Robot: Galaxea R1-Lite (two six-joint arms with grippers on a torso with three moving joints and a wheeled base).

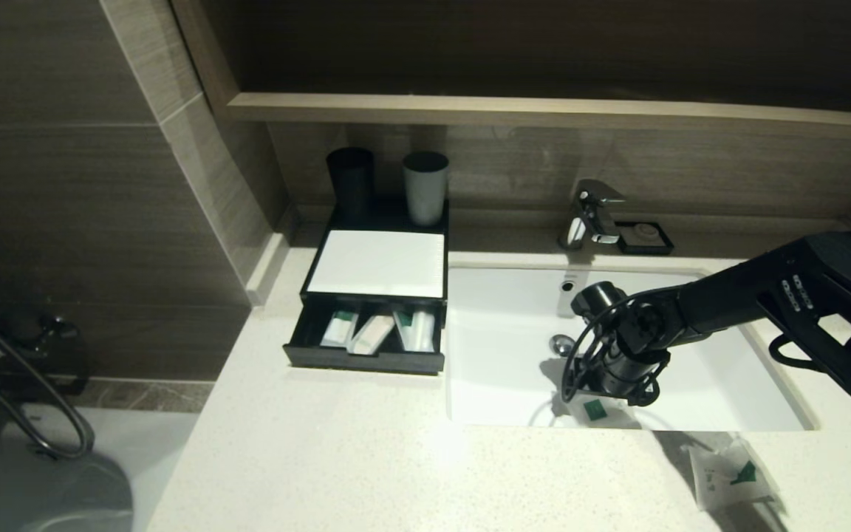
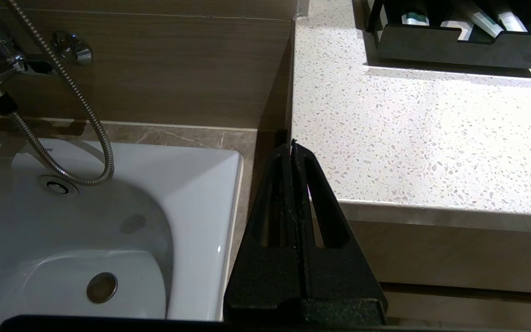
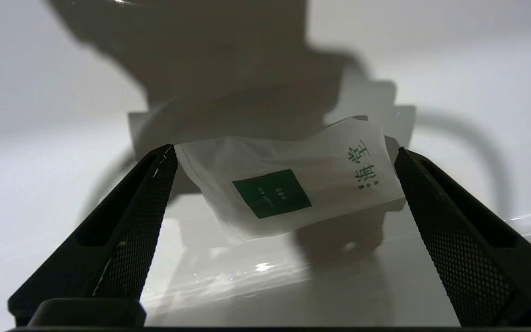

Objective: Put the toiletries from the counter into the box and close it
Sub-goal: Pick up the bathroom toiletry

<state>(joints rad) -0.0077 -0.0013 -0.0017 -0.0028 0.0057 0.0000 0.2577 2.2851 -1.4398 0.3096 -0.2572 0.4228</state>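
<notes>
While the right gripper (image 3: 284, 157) hung over the white rectangular basin (image 1: 691, 399), its spread jaws flanked the oblong white green-marked packet (image 3: 288, 184) crosswise between them

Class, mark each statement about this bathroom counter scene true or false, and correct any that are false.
1. The drawer of the box is pushed shut. False: it stands pulled out, with packets inside.
2. The right gripper is open, its fingers either side of a packet with a green square. True.
3. That packet lies in the white basin. True.
4. The left gripper is over the drawer. False: it sits shut beside the counter's edge, near a bathtub.
5. Both cups stand in front of the drawer. False: they stand behind the box's white panel.
</notes>
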